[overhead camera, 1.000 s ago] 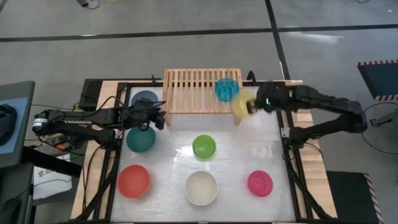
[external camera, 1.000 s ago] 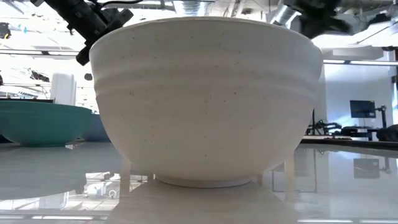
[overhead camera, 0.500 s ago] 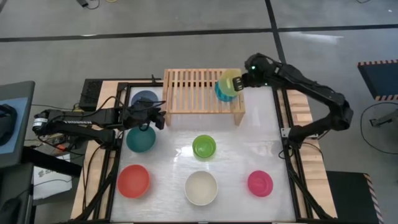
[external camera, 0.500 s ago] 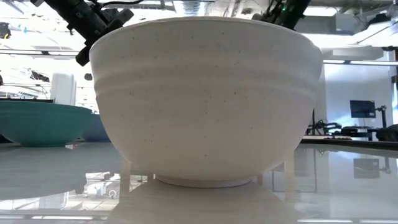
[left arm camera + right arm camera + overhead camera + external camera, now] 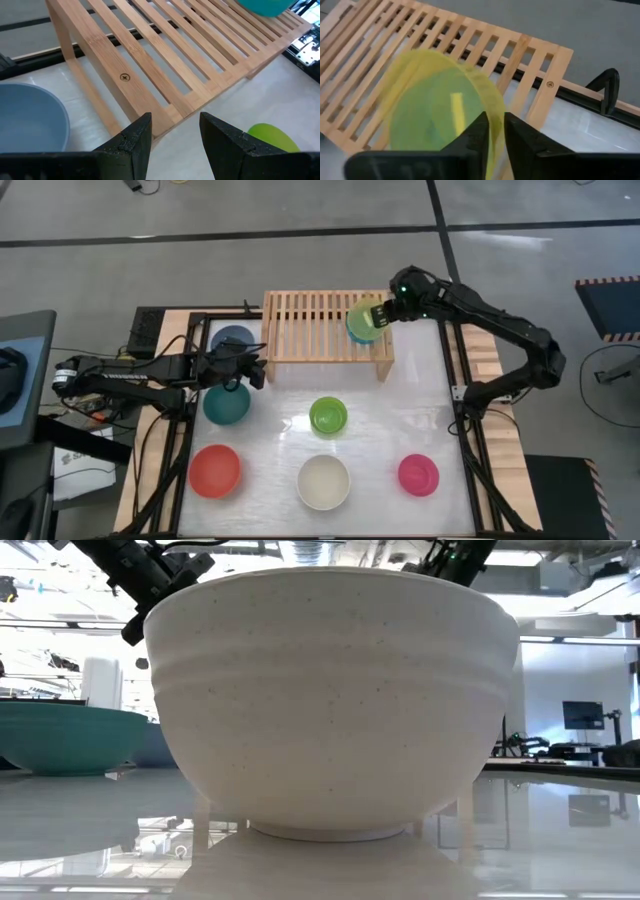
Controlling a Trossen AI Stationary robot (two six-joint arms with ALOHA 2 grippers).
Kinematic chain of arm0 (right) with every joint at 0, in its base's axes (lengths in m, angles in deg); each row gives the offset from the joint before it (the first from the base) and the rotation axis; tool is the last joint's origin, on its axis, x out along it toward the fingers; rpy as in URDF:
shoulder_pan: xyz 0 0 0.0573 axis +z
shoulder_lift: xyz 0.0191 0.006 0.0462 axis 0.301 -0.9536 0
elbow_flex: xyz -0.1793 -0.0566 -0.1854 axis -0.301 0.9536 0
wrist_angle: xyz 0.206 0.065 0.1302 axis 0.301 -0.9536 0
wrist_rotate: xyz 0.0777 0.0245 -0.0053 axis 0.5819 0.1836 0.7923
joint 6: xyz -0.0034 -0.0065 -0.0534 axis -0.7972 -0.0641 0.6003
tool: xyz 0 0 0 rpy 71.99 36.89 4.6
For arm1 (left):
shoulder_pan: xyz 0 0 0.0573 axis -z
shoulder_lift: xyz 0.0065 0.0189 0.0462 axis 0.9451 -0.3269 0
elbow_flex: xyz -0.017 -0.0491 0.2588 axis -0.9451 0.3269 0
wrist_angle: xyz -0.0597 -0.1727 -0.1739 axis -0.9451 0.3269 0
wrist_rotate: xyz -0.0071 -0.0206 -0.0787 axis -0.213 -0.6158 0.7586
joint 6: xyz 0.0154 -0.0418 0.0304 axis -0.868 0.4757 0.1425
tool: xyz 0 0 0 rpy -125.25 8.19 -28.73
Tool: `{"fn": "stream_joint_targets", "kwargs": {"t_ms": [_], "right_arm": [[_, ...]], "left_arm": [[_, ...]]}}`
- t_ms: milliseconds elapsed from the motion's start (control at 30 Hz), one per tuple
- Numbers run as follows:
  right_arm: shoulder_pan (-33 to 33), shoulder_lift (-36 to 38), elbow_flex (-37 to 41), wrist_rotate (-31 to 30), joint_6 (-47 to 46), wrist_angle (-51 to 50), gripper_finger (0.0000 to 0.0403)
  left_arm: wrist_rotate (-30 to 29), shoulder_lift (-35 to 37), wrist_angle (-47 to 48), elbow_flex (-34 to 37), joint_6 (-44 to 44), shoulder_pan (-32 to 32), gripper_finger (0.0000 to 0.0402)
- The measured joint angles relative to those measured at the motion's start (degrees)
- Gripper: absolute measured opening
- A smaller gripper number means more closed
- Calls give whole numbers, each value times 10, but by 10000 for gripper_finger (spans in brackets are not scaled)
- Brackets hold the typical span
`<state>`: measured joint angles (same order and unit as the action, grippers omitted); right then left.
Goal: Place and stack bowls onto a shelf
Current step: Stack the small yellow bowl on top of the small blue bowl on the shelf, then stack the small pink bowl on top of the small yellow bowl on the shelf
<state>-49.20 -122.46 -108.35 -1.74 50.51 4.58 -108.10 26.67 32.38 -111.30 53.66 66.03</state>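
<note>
Two fingers of our right gripper [image 5: 492, 132] open around the yellow bowl's [image 5: 364, 320] rim, letting it go into the cyan bowl on the shelf [image 5: 310, 325]. Our left gripper [image 5: 172, 137] waits parted and empty beside the shelf's near edge.

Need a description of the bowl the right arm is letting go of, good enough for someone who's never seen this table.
Find the wooden shelf at the table's far edge. At its right end the right gripper has its jaws opening around the rim of a yellow bowl, over the slats there. It is translucent yellow, and directly above a cyan bowl on the shelf; the others visible sit on the white tabletop.
</note>
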Motion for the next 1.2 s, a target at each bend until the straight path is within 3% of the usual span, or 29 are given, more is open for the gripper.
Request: {"fn": "stream_joint_targets", "kwargs": {"t_ms": [333,467,667,900,1200], "right_arm": [[4,7,0,-12,24,22,181],[18,36,0,-14,24,27,195],[64,102,24,-20,-13,-64,195],[174,207,157,-15,-140,-119,195],[406,266,307,27,-360,-161,195]], "left_arm": [[-1,0,-1,0,17,0,151],[-1,0,0,0,24,0,151],[-13,-7,-4,0,26,0,151],[-16,-37,-63,0,35,0,151],[28,-88,-129,0,71,0,151]]}}
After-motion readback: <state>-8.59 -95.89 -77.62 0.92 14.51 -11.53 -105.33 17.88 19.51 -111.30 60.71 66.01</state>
